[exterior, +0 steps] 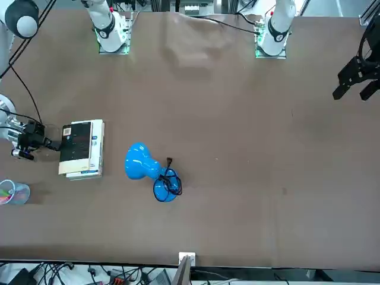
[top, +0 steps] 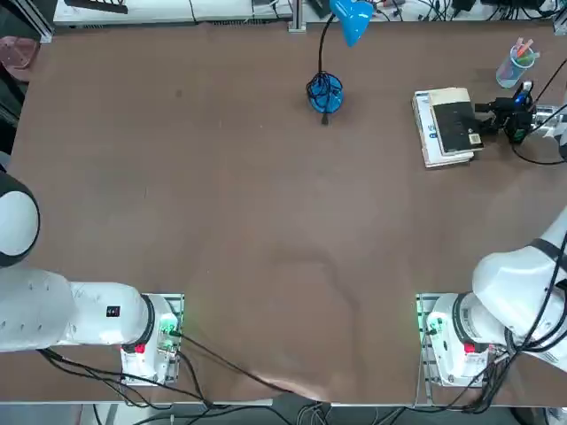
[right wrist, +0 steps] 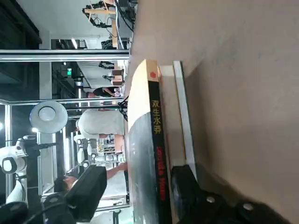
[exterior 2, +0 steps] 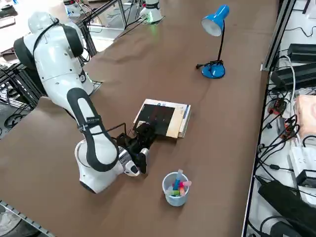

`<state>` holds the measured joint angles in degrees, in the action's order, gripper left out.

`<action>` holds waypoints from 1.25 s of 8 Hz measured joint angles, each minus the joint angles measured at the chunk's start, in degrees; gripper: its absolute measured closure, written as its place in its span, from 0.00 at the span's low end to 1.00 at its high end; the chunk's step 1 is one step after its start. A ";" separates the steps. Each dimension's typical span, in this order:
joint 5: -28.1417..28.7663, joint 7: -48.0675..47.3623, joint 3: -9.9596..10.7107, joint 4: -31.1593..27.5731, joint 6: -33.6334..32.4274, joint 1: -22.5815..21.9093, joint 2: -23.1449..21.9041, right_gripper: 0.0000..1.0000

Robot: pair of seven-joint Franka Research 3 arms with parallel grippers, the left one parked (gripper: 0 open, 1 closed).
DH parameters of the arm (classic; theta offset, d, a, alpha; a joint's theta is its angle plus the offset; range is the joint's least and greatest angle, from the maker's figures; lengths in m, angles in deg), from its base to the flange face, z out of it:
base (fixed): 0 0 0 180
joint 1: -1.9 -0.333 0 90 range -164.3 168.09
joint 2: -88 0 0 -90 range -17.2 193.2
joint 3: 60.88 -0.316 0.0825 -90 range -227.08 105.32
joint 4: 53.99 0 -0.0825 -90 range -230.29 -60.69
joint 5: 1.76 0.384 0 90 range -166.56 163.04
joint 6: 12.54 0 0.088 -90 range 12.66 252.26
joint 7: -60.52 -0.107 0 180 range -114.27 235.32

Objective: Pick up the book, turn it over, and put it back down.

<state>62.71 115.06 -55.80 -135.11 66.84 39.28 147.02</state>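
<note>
Lying flat on the brown table (top: 266, 221), far right part, black-panelled cover up: the book (top: 448, 126), with a second, thinner white volume (right wrist: 179, 116) under it. Right gripper (top: 485, 117) level with the book's outer edge, turned sideways, fingers spread, one finger (right wrist: 86, 191) above the cover, the other (right wrist: 187, 186) down at table level. Blue desk lamp (top: 326, 88) well apart; cup of markers (top: 516, 64) near.

Robotics lab: brown work surface (top: 221, 221) with bolted-down arm bases (top: 456, 341), cable tangles (exterior 2: 281, 133) and power strips along its edges, metal racks behind.
</note>
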 joint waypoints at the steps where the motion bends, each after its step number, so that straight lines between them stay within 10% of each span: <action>1: 0.12 0.06 -0.01 0.11 -0.21 0.00 0.25 0.19; 5: 0.14 0.09 -0.01 0.32 -0.81 0.17 0.58 0.48; 7: 0.14 0.11 -0.01 0.34 -1.43 0.55 0.91 0.85; 10: 0.25 -1.71 0.01 3.21 -5.91 1.04 1.05 0.89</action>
<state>62.96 113.35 -55.78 -131.89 60.93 40.32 148.07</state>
